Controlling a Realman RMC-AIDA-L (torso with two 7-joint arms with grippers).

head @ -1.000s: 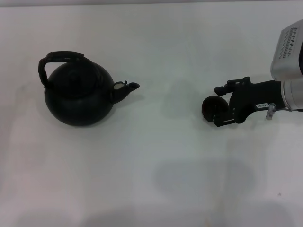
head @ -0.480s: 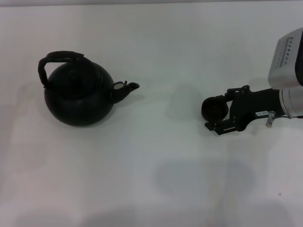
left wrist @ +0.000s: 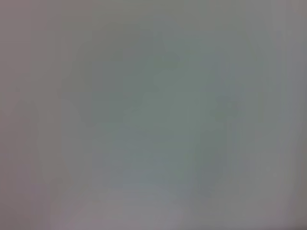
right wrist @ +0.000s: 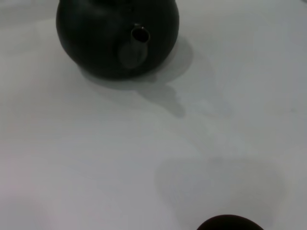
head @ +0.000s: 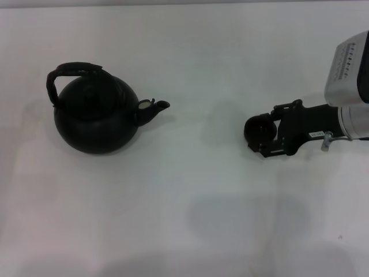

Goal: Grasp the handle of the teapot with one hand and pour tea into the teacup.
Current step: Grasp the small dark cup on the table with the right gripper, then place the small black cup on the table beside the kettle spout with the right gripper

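right gripper (head: 264,138): our fingers are closing around the teacup (head: 259,130) on the tabletop (head: 190,231) | teapot (head: 96,117): far left, spout toward cup | likely heavy, rigid | take handle (head: 72,71) at arch top

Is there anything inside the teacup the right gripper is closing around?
The teacup sits at the tip of the right gripper, on the white table. From the head view its inside is uniformly dark, so whether it holds any liquid cannot be told.
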